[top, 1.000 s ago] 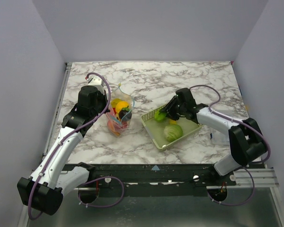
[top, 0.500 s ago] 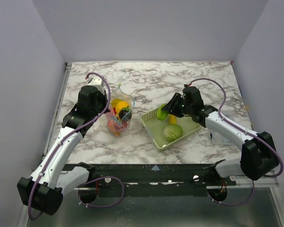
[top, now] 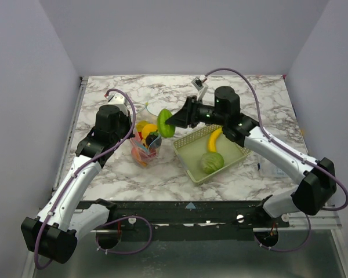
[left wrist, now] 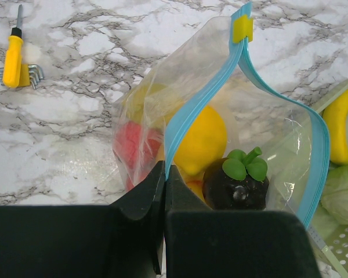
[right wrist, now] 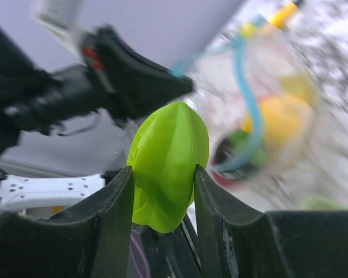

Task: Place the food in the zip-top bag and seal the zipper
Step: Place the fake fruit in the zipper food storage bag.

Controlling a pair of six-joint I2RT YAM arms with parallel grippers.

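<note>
The clear zip-top bag (top: 146, 142) stands open on the marble table, with yellow, red and dark toy food (left wrist: 204, 139) inside. My left gripper (left wrist: 165, 174) is shut on the light-blue zipper (left wrist: 188, 113) strip at the bag's near lip, holding it up. My right gripper (right wrist: 162, 174) is shut on a ridged lime-green toy fruit (top: 165, 122), (right wrist: 169, 162). It hangs in the air just right of the bag's mouth. The bag (right wrist: 261, 116) appears blurred beyond the fruit in the right wrist view.
A yellow-green mesh basket (top: 192, 159) sits right of the bag, holding a green cabbage (top: 211, 162) and a yellow banana (top: 214, 139). A small yellow screwdriver (left wrist: 13, 55) with hex keys lies on the marble left of the bag. Side walls enclose the table.
My right gripper lifted the green fruit out of the basket and carried it left toward the bag's mouth. The left arm and the bag stayed put.
</note>
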